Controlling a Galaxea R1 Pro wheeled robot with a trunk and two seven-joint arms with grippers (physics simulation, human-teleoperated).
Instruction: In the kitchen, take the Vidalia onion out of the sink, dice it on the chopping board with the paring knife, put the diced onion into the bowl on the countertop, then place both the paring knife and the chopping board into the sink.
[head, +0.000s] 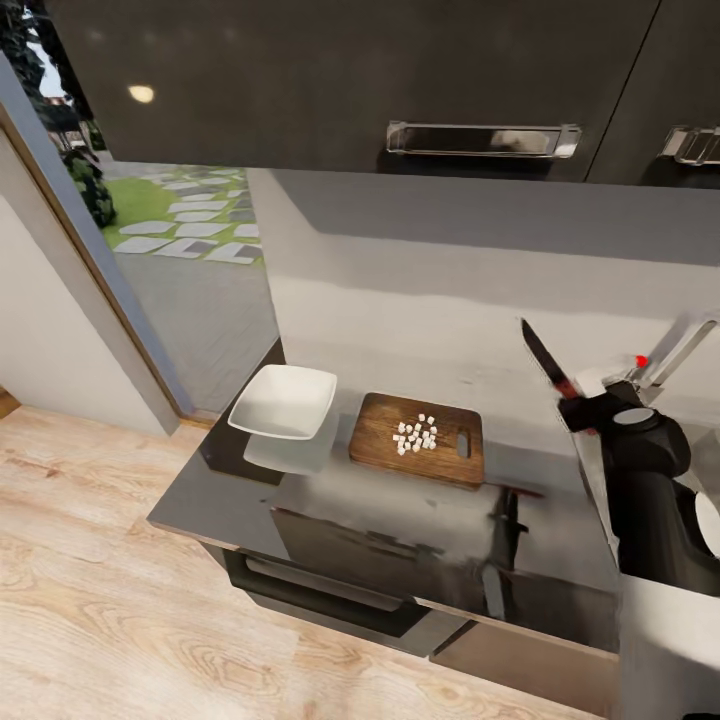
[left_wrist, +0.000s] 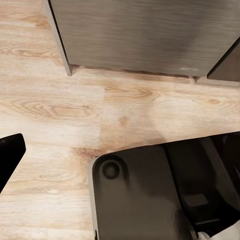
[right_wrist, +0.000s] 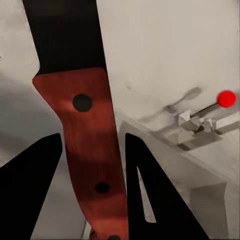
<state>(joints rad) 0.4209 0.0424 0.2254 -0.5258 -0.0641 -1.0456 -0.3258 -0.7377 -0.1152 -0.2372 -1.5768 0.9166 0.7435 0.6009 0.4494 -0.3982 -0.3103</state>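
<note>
From the head view, white onion dice (head: 416, 435) lie heaped on the chopping board (head: 385, 441) on the desk (head: 545, 545), beside the white bowl (head: 285, 401), which holds nothing. The right fingers (head: 578, 405) grip the paring knife (head: 546, 358) aloft. In the right wrist view, they clamp its red handle (right_wrist: 89, 150) near the tap (right_wrist: 202, 120). In the left wrist view, I cannot tell the left fingers' (left_wrist: 9, 152) state over the floor (left_wrist: 55, 110)

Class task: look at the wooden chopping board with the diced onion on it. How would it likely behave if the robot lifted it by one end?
The chopping board looks like a stiff wooden slab, so it would probably not bend. The diced onion lies loose on top and would likely slide off if the board tilted. The glossy countertop may let the board slip when pushed.
</note>
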